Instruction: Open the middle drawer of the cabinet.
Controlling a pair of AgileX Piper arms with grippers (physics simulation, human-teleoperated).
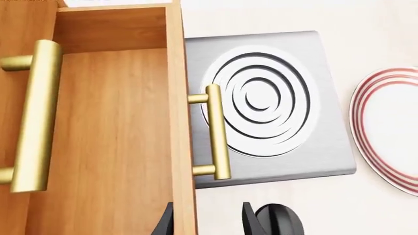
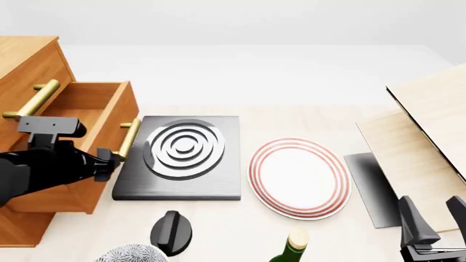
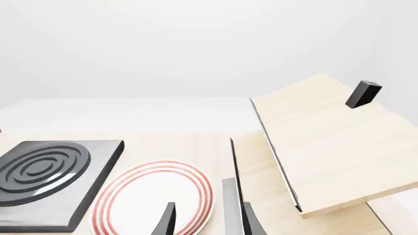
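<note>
The orange-brown cabinet (image 2: 25, 65) stands at the table's left. Its middle drawer (image 2: 87, 103) is pulled out to the right, showing its inside (image 1: 111, 147). The drawer's brass bar handle (image 2: 130, 139) sticks out over a grey slab and also shows in the left wrist view (image 1: 217, 137). The upper drawer's handle (image 2: 33, 99) sits above it. My left gripper (image 2: 109, 161) is open, its fingertips (image 1: 248, 220) just off the near end of the middle handle, holding nothing. My right gripper (image 2: 435, 218) is open and empty at the front right, as the right wrist view (image 3: 207, 218) shows.
A grey slab with concentric rings (image 2: 182, 153) lies beside the drawer. A white plate with red rings (image 2: 298, 177) is mid-table. A black knob (image 2: 171, 232), a speckled bowl (image 2: 131, 254) and a green bottle (image 2: 291, 248) sit at the front. A pale wooden box (image 2: 429, 125) stands right.
</note>
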